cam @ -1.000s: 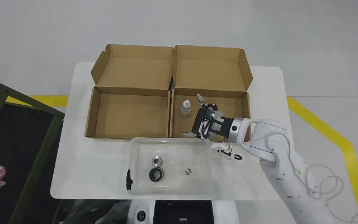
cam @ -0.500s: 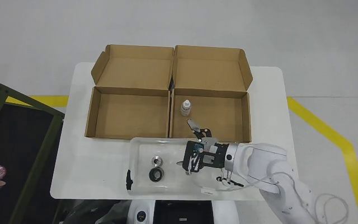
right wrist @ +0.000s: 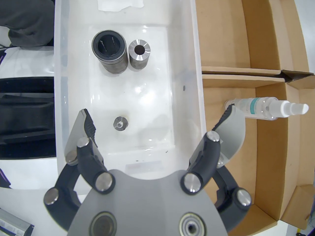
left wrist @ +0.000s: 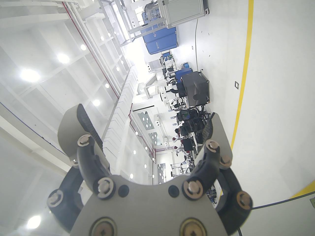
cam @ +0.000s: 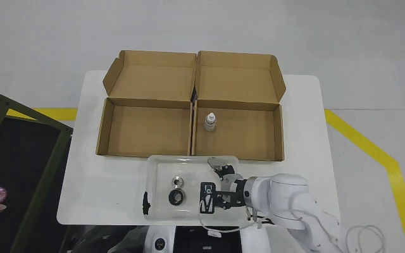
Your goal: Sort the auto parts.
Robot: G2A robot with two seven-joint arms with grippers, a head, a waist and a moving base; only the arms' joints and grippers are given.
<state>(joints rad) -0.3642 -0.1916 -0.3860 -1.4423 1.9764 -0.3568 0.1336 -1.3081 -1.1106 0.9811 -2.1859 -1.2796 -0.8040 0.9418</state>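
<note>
A clear plastic bin [cam: 153, 172] sits at the table's front edge. Inside it stand a dark linear bearing [right wrist: 110, 50] and a silver bushing [right wrist: 139, 53] side by side, with a small silver part [right wrist: 120, 123] apart from them. My right gripper [right wrist: 157, 114] hangs open over the bin, the small part lying below and between its fingers, nearer one finger. From above, the right gripper [cam: 212, 183] covers the bin's right part, beside the bearing [cam: 176, 198] and bushing [cam: 178, 182]. My left gripper [left wrist: 146, 114] is open, holds nothing and points at the room.
Two open cardboard boxes stand behind the bin. The left box [cam: 145, 129] holds nothing. The right box [cam: 253, 136] holds a small spray bottle [cam: 209, 121], which lies just past the bin wall as the spray bottle [right wrist: 265, 108] in the right wrist view.
My right gripper has moved from over the right cardboard box toward the table's front, and now hangs over the clear bin, still open. The parts and bottle have not moved.
</note>
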